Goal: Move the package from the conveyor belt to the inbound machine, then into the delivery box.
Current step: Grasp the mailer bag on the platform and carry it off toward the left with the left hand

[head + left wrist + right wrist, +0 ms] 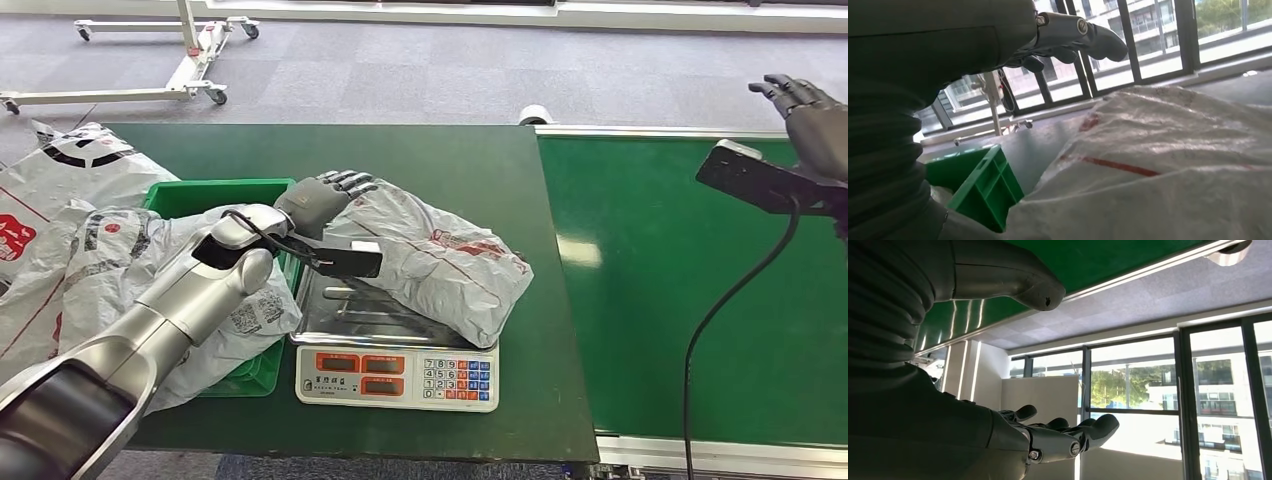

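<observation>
Grey carpet floor beyond green table [440,150]; wheeled metal stand far behind scale.

Head view: weighing scale [397,375] at table's front edge, keypad facing robot. Package [440,260], white crinkled poly mailer, lying on scale's steel pan, overhanging its right side. Left hand [322,200] at package's left end, just left of scale, fingers spread, nothing gripped; contact hard to judge. Green delivery box [200,195] left of scale, heaped with other mailers. Conveyor belt [690,290] right of scale. Right hand [812,115] raised over belt, well apart from scale, fingers loosely spread, empty.

Left wrist view: package close below open fingers [1098,40]; box corner [983,187] beside it.

Right wrist view: right hand open, windows behind.

Handling estimate: light, soft, slippery film; best taken by bunched left end. Contents hidden; scale readout illegible.
</observation>
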